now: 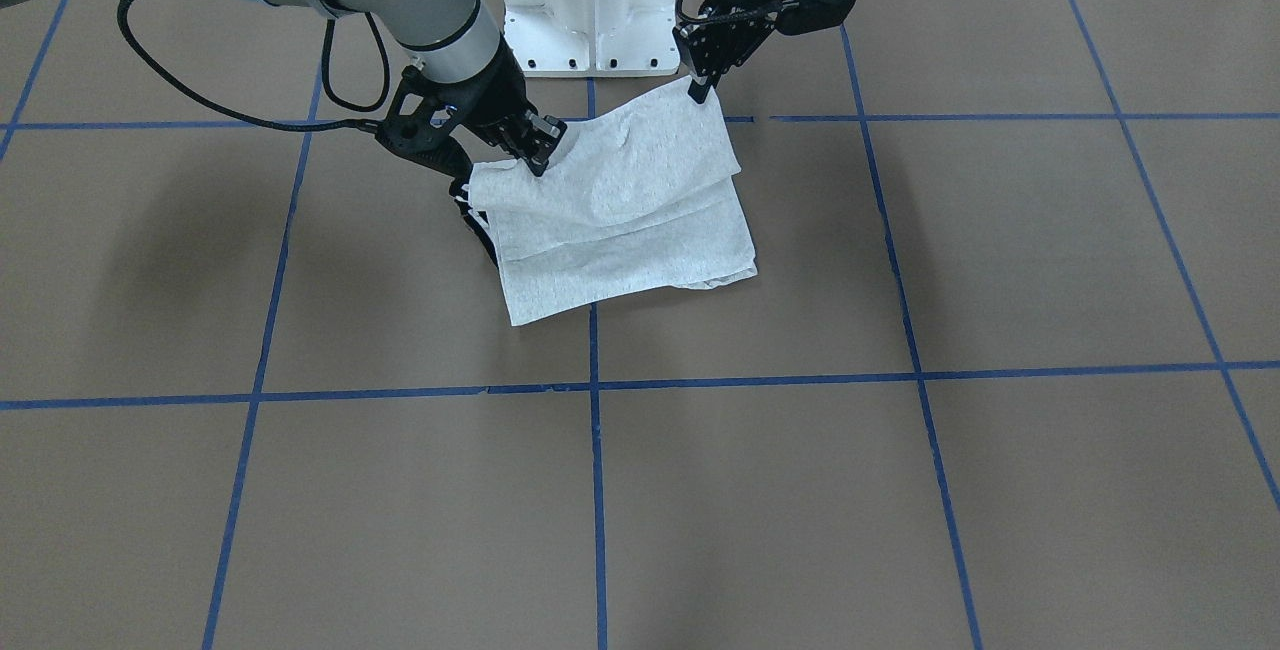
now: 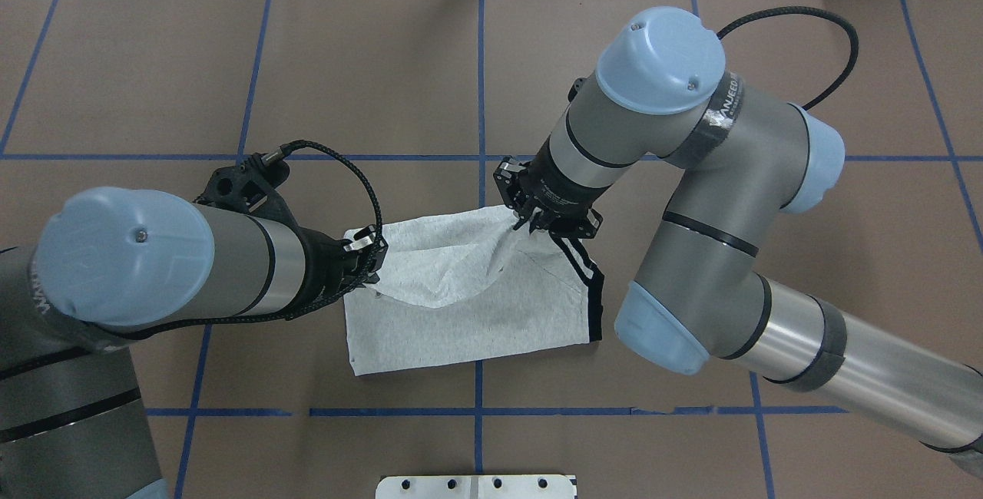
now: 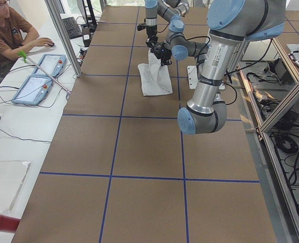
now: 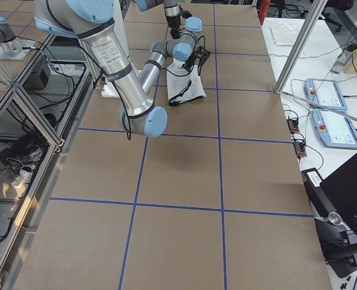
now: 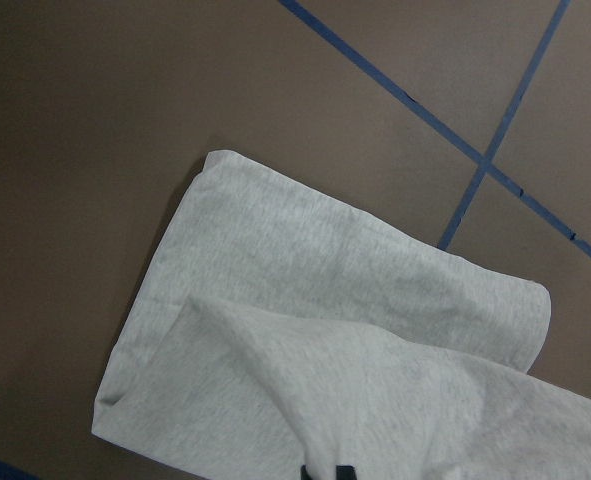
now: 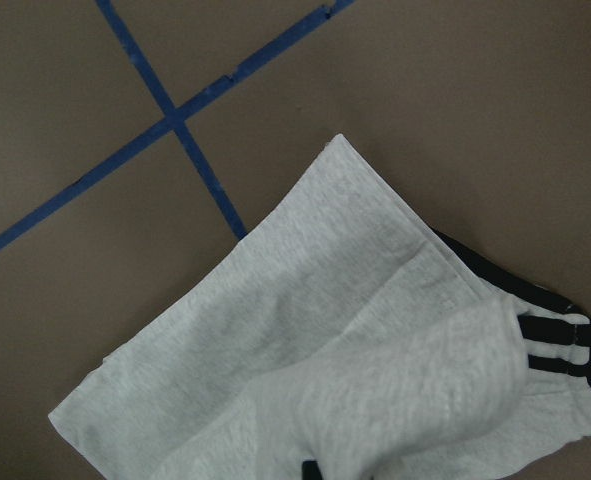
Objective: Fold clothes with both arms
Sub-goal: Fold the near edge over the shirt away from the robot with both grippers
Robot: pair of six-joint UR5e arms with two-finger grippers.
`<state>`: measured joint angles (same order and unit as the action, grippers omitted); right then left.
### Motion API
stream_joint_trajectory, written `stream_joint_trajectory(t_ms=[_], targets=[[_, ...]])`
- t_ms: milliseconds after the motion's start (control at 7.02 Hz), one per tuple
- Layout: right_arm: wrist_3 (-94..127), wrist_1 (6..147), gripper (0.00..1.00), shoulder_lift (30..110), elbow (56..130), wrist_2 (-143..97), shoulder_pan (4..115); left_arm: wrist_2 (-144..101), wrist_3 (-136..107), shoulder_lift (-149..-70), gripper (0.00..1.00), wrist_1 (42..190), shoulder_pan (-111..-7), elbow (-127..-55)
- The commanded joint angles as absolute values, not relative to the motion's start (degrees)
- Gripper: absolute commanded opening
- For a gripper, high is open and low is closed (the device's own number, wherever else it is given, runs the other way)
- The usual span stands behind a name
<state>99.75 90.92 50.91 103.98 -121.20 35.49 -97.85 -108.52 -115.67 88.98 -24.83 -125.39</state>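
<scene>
The T-shirt [image 2: 461, 322] sits mid-desk, just in front of the white pedestal [image 1: 590, 10], and it's already down to a compact grey rectangle. No sleeve sticks out and no print shows, only plain grey. A strip of black trim [image 2: 591, 292] peeks out along one short edge.

Now the live part: the top layer is up off the bottom one, held at two corners. The left gripper [image 2: 367, 253] is pinched tight on one corner of that flap. The right gripper [image 2: 530, 224] is clamped on the other, with the cloth bunched into a point at its tips. Between them the flap sags in a soft belly over the flat lower layer.

The earlier folds look done, I'd say, and this one is caught halfway. What's left is to carry the flap across, lay it down square on the lower layer and let go with both grippers. Perhaps one more fold follows.

Around it there's brown desk [image 2: 345, 61] with a blue tape grid. Off to the side a seated person [image 3: 7, 35] works at a bench.
</scene>
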Motion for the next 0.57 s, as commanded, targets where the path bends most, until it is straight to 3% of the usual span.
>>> stream_joint_trajectory(t_ms=[0, 427], targets=[[98.7, 90.6, 0.00, 48.4, 99.2, -121.2, 35.8, -97.7, -107.8, -115.8, 0.00, 89.9, -26.6, -121.8], [98.6, 85.1, 0.00, 48.3, 94.8, -121.1, 35.9, -97.7, -107.9, -115.8, 0.00, 93.1, -28.4, -119.3]])
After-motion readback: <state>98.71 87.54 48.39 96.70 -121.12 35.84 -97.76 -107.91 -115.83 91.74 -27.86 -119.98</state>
